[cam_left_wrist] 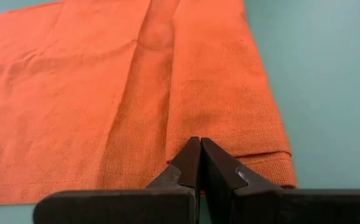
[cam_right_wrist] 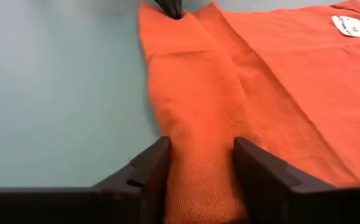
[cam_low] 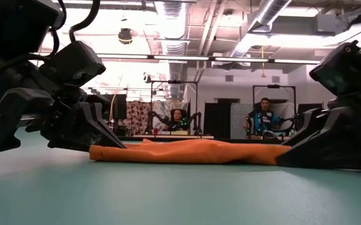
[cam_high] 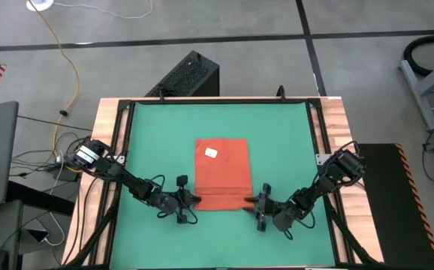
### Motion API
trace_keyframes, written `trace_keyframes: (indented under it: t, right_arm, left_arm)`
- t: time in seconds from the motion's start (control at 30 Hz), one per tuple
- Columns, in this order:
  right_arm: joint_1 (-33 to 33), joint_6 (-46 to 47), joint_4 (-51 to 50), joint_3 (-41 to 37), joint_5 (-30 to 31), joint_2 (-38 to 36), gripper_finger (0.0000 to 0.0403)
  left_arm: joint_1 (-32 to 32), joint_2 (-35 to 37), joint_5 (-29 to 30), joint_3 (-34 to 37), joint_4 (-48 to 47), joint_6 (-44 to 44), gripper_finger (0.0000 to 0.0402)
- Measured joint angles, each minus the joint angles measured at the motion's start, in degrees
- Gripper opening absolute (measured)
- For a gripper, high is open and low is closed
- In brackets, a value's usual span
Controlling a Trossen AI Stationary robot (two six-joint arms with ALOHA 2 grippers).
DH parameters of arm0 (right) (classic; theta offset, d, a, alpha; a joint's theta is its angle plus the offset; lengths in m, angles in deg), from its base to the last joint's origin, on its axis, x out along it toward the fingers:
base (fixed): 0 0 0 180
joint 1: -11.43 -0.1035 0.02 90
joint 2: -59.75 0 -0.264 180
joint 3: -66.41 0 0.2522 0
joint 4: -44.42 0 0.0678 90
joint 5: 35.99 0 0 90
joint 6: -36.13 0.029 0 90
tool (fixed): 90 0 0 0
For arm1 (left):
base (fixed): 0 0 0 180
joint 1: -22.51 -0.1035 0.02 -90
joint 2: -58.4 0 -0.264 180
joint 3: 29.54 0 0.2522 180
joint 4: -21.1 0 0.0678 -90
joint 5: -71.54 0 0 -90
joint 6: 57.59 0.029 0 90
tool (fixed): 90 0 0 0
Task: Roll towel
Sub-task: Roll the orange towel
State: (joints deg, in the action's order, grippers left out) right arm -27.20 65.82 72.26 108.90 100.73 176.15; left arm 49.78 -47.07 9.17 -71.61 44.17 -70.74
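At the left, our left gripper [cam_high: 189, 199] sits low on the green-matted tabletop [cam_high: 149, 142], fingers pressed together at the left end of the folded near hem, likely to pin it. The soft orange-red rectangular cloth towel [cam_high: 221, 169] lies flat mid-tabletop, long axis running near to far, white tag [cam_high: 210, 153] toward the far end. At the right, our right gripper [cam_right_wrist: 198, 171] straddles the hem's right end, fingers apart around the fold, not visibly clamped, probably readying the roll.
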Motion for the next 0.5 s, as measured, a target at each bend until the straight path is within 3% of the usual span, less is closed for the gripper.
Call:
trace_keyframes:
  t: [0.37,0.5]
  right_arm:
    - [-0.75,0.79,-4.05,0.0,-0.41,-3.82,0.0048]
    - [-0.39,4.95,-7.95,-0.17,-5.34,-8.97,0.0015]
  left_arm:
    - [0.81,0.13,-1.02,0.0,0.02,-0.84,0.0]
    - [0.75,0.17,-2.74,0.02,0.27,-2.33,0.0]
